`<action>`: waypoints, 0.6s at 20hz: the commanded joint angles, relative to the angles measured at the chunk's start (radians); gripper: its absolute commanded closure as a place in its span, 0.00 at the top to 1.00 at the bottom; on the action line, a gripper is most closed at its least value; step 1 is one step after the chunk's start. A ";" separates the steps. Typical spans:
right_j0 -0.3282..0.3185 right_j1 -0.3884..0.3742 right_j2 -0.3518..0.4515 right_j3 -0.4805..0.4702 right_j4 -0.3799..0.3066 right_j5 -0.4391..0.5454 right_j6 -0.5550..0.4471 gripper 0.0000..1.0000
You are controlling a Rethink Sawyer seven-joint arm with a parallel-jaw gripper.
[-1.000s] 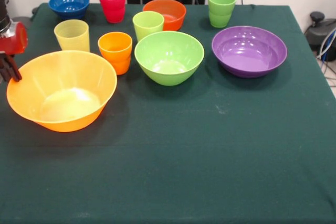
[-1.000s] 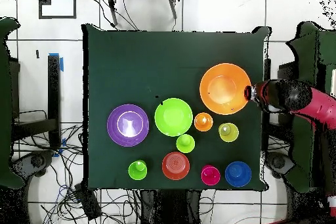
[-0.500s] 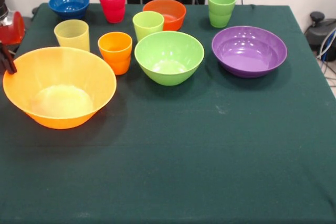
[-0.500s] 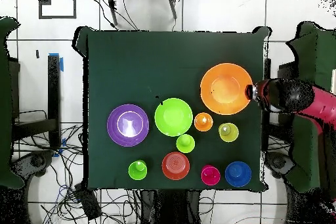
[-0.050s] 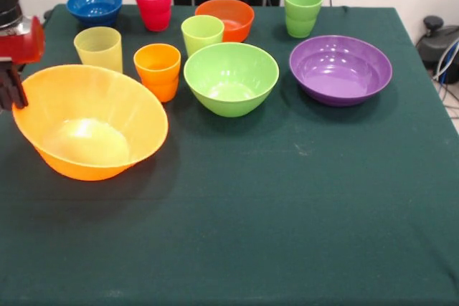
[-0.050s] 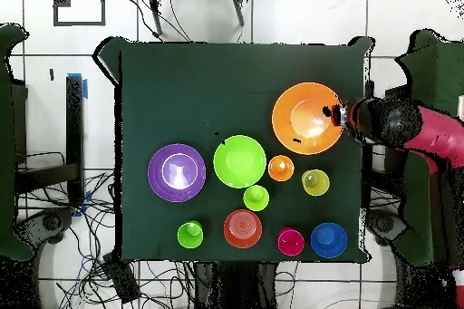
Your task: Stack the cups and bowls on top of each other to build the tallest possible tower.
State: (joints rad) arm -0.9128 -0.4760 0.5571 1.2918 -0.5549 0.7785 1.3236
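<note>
A: Front view first. Your gripper (image 5: 12, 89) is sitting at the table's left edge, right on the rim of the big orange bowl (image 5: 90, 121). Looks to me like the fingers are pinching that rim, one inside the wall and one outside, but you can't see the tips cleanly, so treat it as a judgement.

B: Which way is the bowl lying from the jaws?

A: It's stretching away from them toward the table's centre, w/ the gripped side riding higher and the opposite rim dipping. So it's tilting, not flat. Overhead is agreeing: bowl (image 6: 308, 118) just beside the gripper (image 6: 343, 115) at the cloth's edge.

B: So nothing's stacked yet?

A: No tower yet. Everything else is standing apart on the green cloth (image 5: 287, 198): lime green bowl (image 5: 231, 77) and orange cup (image 5: 157, 69) near the big bowl, purple bowl (image 5: 341, 69) further right, yellow cup (image 5: 98, 48) behind the big orange bowl. Along the back you're seeing the blue bowl (image 5: 95, 6), red cup (image 5: 153, 5), orange-red bowl (image 5: 228, 18), plus two green cups (image 5: 303, 11) (image 5: 202, 34).

B: Materials?

A: Smooth glossy plastic, round, tapered. The big one's translucent and thin-walled, so I'd guess it's flexing and slipping easily under a rim pinch. You're probably dragging it inward as the base.
</note>
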 commanded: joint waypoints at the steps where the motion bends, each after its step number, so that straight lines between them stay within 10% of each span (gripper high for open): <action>1: 0.128 0.026 -0.060 0.004 -0.037 -0.053 0.135 0.00; 12: 0.253 -0.008 -0.154 -0.041 0.006 -0.056 0.224 0.00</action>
State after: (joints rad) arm -0.7273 -0.4801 0.4854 1.2817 -0.5452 0.7240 1.3507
